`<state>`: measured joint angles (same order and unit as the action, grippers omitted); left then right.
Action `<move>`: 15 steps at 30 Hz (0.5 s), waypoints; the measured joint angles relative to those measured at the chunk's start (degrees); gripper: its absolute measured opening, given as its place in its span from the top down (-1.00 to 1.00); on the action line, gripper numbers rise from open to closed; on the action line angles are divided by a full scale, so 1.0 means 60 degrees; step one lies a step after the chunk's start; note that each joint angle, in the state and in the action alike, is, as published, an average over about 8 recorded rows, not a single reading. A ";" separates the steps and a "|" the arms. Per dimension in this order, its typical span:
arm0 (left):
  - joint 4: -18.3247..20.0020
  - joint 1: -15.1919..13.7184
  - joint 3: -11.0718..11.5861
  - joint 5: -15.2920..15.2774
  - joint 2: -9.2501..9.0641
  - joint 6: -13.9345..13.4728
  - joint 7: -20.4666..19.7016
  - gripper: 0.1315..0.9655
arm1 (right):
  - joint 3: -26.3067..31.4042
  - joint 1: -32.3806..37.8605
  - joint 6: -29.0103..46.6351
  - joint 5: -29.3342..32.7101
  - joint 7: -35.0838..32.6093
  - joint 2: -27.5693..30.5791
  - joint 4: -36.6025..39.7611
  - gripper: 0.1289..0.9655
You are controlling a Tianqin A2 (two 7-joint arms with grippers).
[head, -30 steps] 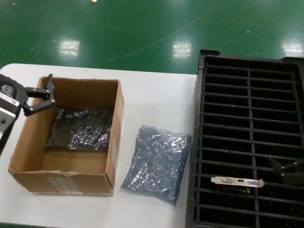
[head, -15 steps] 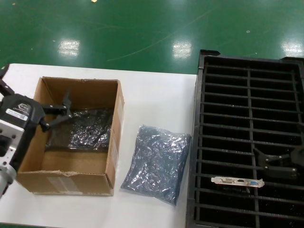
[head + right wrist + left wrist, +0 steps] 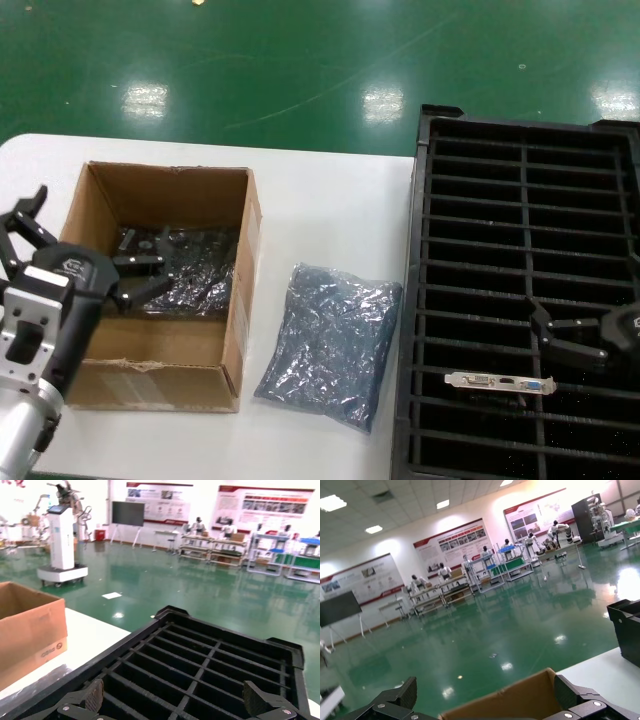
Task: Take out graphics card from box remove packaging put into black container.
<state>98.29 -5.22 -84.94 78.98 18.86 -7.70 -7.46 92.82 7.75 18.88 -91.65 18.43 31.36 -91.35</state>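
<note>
The brown cardboard box [image 3: 236,300] stands on the left of the table and holds a dark card in a shiny bag [image 3: 195,272]. My left gripper [image 3: 165,271] is open and empty, above the box's left wall. In the left wrist view its fingers [image 3: 395,702] straddle the box wall [image 3: 520,702]. The grey-blue packaging bag [image 3: 330,345] lies on the table between the box and the black container [image 3: 521,215]. A bare graphics card [image 3: 500,381] stands in a near slot. My right gripper [image 3: 538,326] is open and empty just above it, over the ribs [image 3: 200,665].
White tabletop [image 3: 330,210] shows between the box and the container. The green floor lies beyond the table's far edge. The right wrist view shows the box [image 3: 30,630] close by on the left, beside the container.
My left gripper has moved lower, still above the box's left wall. My right gripper has moved left over the container, to above the slotted card.
</note>
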 joint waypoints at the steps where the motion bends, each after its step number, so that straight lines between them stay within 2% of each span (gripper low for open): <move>1: -0.0038 0.0030 -0.0038 0.0137 -0.0009 0.0044 0.0042 -1.00 | -0.0007 -0.0044 -0.0108 -0.0065 -0.0105 -0.0081 -0.0002 -1.00; 15: -0.0582 0.0460 -0.0592 0.2124 -0.0147 0.0677 0.0656 -1.00 | -0.0101 -0.0682 -0.1662 -0.1010 -0.1622 -0.1247 -0.0029 -1.00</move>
<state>94.80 -2.46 -88.50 91.73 17.98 -3.64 -3.52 92.22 3.66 8.91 -97.72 8.70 23.88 -91.52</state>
